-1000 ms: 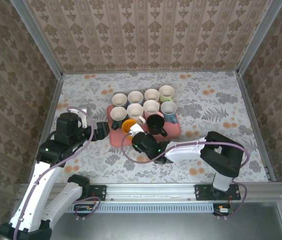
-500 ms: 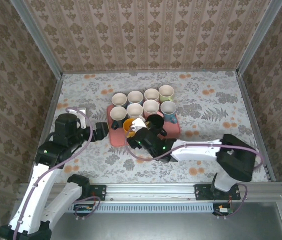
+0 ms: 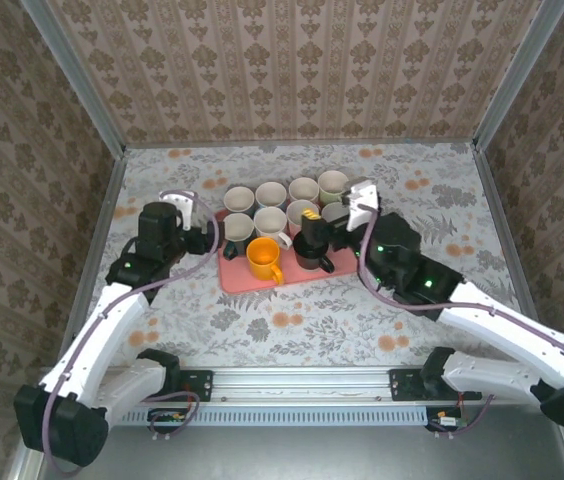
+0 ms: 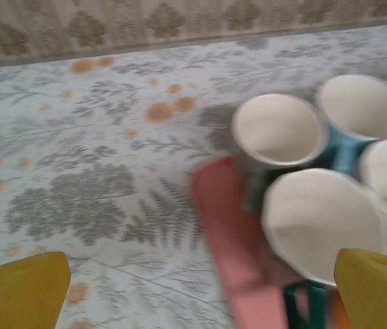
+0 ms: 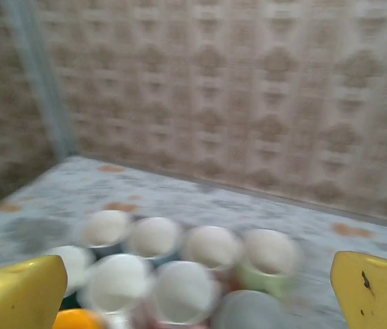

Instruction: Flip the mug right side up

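The orange mug point(image 3: 262, 258) stands on the front of the pink tray point(image 3: 232, 277) with its mouth up and its handle toward the near edge; no finger touches it. Its rim also peeks in at the bottom of the blurred right wrist view as the orange mug point(image 5: 80, 320). My right gripper point(image 3: 314, 222) hovers open over the right side of the tray, above the black mug point(image 3: 310, 250). Its yellow fingertips point(image 5: 372, 288) stand wide apart with nothing between them. My left gripper point(image 3: 205, 238) is open at the tray's left edge, its fingertips point(image 4: 22, 291) far apart above the tray point(image 4: 228, 226).
Several other mugs with white insides fill the back of the tray, among them a green mug point(image 3: 334, 184) and a blue mug point(image 3: 338, 218). The enclosure walls point(image 3: 292, 70) close in the flowered tabletop point(image 3: 432, 210), which lies bare to the right of the tray.
The right arm let go of the orange mug, rose and swung to the right back side of the tray. The left gripper moved down toward the tray's left edge.
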Available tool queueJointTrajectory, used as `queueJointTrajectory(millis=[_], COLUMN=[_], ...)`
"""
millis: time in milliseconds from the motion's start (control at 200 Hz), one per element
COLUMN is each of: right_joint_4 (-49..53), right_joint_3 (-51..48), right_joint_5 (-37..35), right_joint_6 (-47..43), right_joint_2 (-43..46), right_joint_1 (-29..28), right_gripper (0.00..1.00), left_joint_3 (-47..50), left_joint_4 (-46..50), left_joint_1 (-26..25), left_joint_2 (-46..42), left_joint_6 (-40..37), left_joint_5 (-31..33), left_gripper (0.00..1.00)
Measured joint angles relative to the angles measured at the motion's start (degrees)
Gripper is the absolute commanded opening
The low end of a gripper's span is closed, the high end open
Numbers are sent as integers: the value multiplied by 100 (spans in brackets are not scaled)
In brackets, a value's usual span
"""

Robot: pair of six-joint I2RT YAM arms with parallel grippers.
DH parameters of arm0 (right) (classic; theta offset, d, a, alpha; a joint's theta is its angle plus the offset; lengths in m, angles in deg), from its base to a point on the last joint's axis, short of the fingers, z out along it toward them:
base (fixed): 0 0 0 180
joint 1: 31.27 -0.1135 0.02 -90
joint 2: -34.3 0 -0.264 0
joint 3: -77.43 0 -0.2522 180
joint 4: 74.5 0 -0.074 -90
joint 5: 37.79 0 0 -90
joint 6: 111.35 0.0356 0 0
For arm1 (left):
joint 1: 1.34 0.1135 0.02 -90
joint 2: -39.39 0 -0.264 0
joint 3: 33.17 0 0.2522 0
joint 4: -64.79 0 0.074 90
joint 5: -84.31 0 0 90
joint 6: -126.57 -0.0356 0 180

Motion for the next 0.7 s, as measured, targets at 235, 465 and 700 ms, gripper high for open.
queueJointTrajectory(millis=[235, 465, 700], right_joint_4=[-765, -2048, -3541], right_joint_3=[-1582, -2876, -3195], right_joint_5=[-304, 282, 1034], right_joint_6=[-238, -57, 166], right_joint_2=[28, -813, -2079], right_joint_1=[2361, 3543, 3982], right_gripper=[100, 100, 100], left_joint_3=[824, 1917, 1727], left_joint_4=[-1676, -3257, -4142], left_joint_1=[1215, 1578, 1353], left_joint_2=[898, 1552, 2345], left_joint_6=[-404, -380, -610], left_joint_5=[411, 422, 428], left_gripper=[100, 100, 100])
